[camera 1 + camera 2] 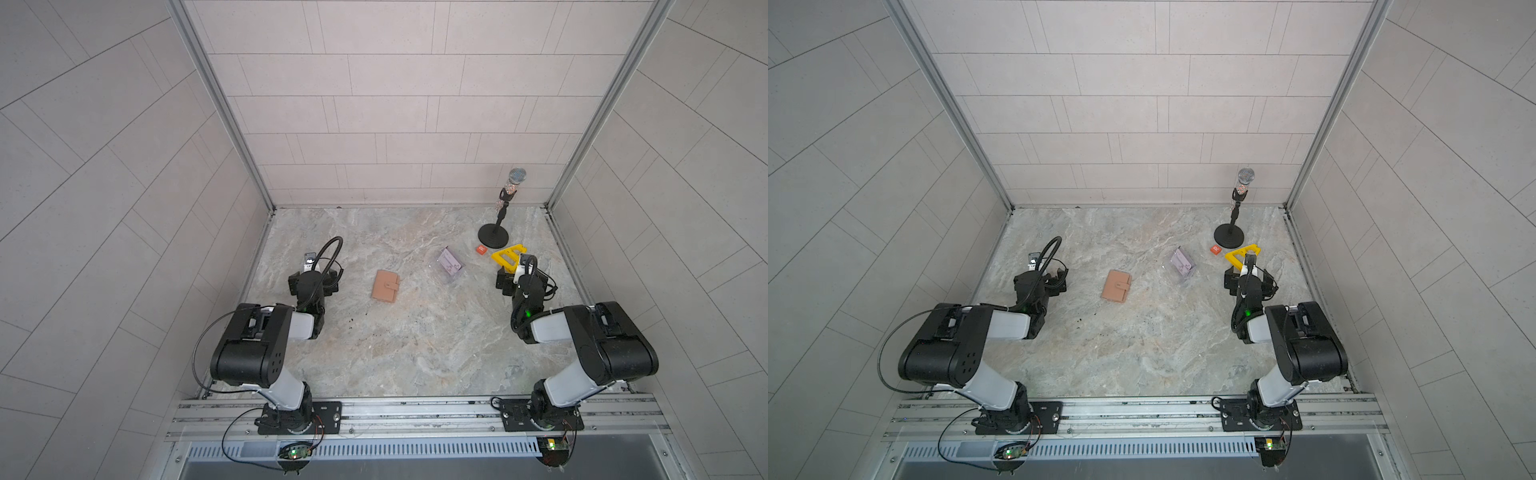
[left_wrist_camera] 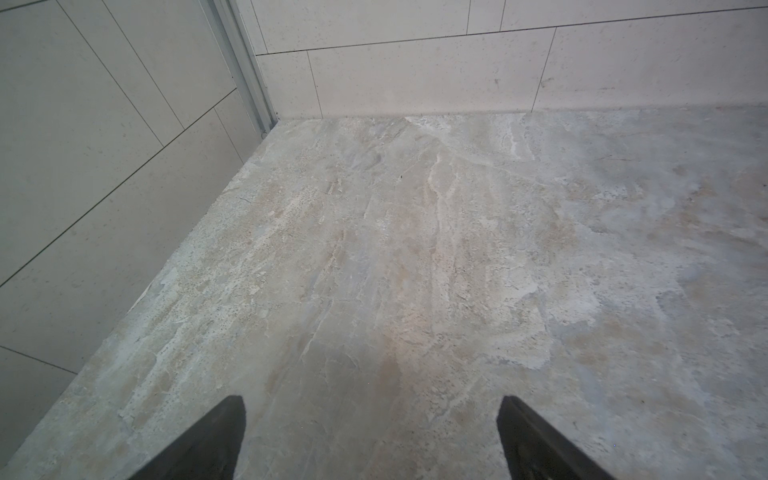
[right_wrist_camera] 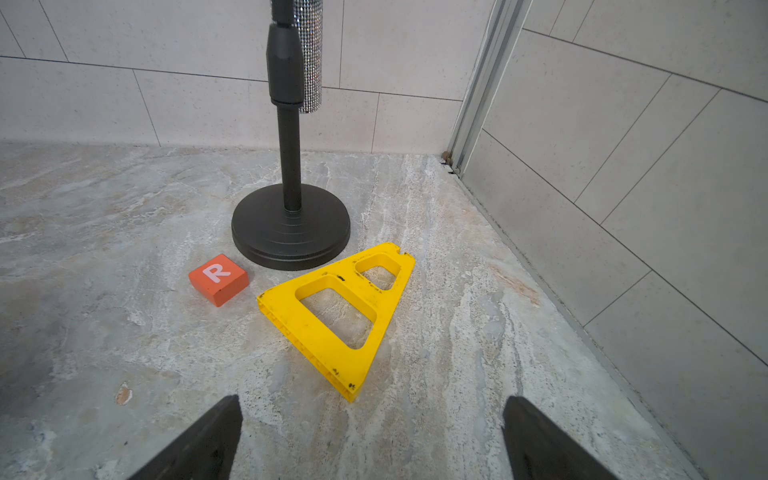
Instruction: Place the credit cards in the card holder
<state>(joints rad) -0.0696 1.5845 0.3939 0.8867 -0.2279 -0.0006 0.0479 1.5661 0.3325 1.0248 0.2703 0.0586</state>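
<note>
Left gripper (image 2: 371, 415) and right gripper (image 3: 372, 415) have their black jaws spread wide, empty, aimed at the back edge of the marbled grey desk (image 1: 415, 353). Tan-pink leather card holder (image 1: 386, 286) lies closed mid-desk, long axis roughly front-to-back, off to the left gripper's right and nearer that arm, so probably its job. Pale lilac credit cards (image 1: 448, 259) sit in a clear plastic box (image 1: 455, 277), nearer the right arm, on its left. Orange R block (image 3: 218, 279) and yellow triangular plastic frame (image 3: 336, 316) crowd the back right corner.
</note>
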